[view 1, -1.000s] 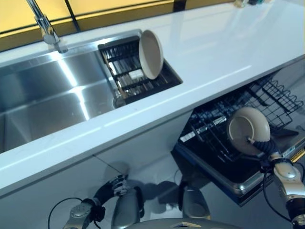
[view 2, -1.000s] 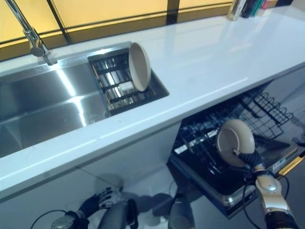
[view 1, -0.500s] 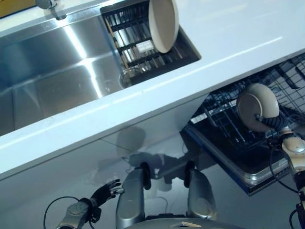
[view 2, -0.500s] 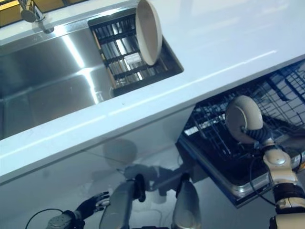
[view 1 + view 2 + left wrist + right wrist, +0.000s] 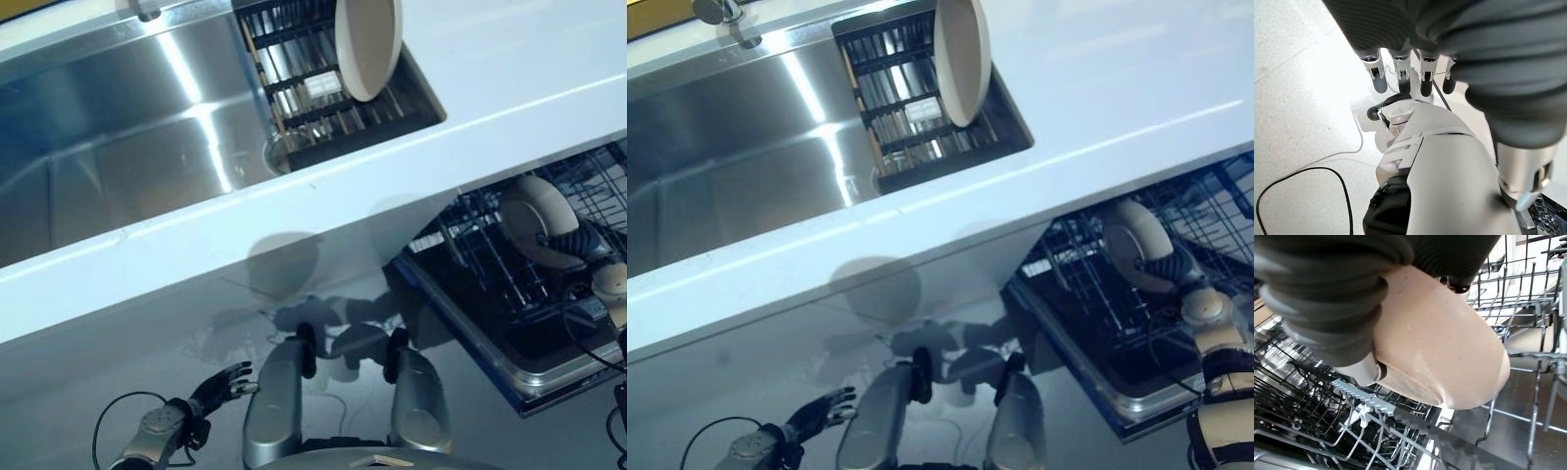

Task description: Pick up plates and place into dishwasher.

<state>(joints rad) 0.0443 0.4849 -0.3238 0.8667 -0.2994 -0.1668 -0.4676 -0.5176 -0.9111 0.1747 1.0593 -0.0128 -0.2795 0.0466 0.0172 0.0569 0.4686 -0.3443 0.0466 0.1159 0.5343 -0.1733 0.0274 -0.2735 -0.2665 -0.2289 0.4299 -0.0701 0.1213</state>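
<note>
A: Where is the plate the robot is carrying?

B: The beige plate (image 5: 537, 219) is in the right hand (image 5: 580, 243), held on edge over the dark wire rack (image 5: 490, 264) of the dishwasher (image 5: 490, 338), which is pulled out below the white table (image 5: 509, 98). In the right wrist view the plate (image 5: 1444, 342) sits just above the rack's tines (image 5: 1366, 406), and I cannot tell whether it touches them.

A: How does that hand grip it?

B: Its fingers are curled round the plate's rim, with the thumb (image 5: 1359, 372) pressed against the face of the plate.

A: Any other plates?

B: 1 more, a second beige plate (image 5: 368, 44), stands on edge in the black drying rack (image 5: 313, 88) set into the right end of the steel sink (image 5: 118, 147). It leans against the rack's right side.

A: And the left hand?

B: The left hand (image 5: 220, 385) hangs low near the pale floor (image 5: 118, 382), well apart from the sink and the dishwasher. In the left wrist view its fingers (image 5: 1378, 81) are straight and relaxed, holding nothing.
</note>
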